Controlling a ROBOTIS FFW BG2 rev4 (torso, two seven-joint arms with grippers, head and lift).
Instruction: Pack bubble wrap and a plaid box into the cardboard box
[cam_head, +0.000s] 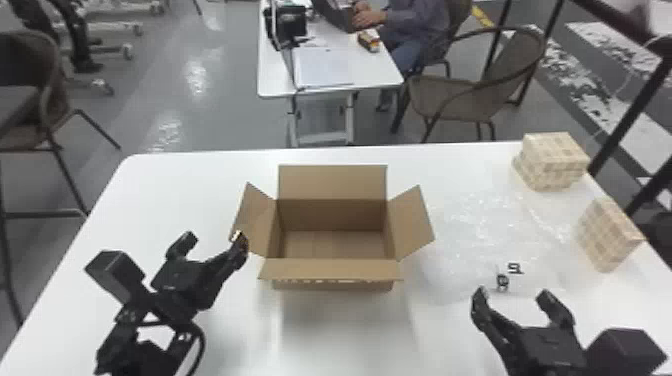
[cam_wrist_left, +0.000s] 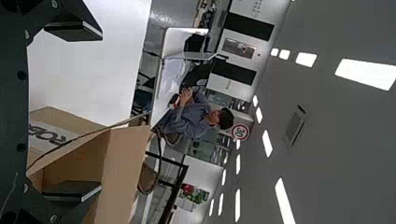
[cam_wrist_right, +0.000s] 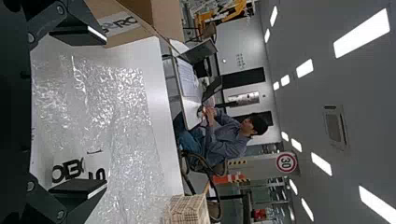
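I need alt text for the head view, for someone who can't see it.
Open, empty cardboard box on a white table, bubble wrap and plaid boxes to its right, two open black grippers nearer.

Your head view's looking forward and down on the smooth white table (cam_head: 175, 185), your closer wrist views out across it, all catching the open brown cardboard box (cam_head: 332, 182).

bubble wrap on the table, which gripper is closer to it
Right. The right gripper is by the near edge of the bubble wrap; the left gripper is across the cardboard box from it.
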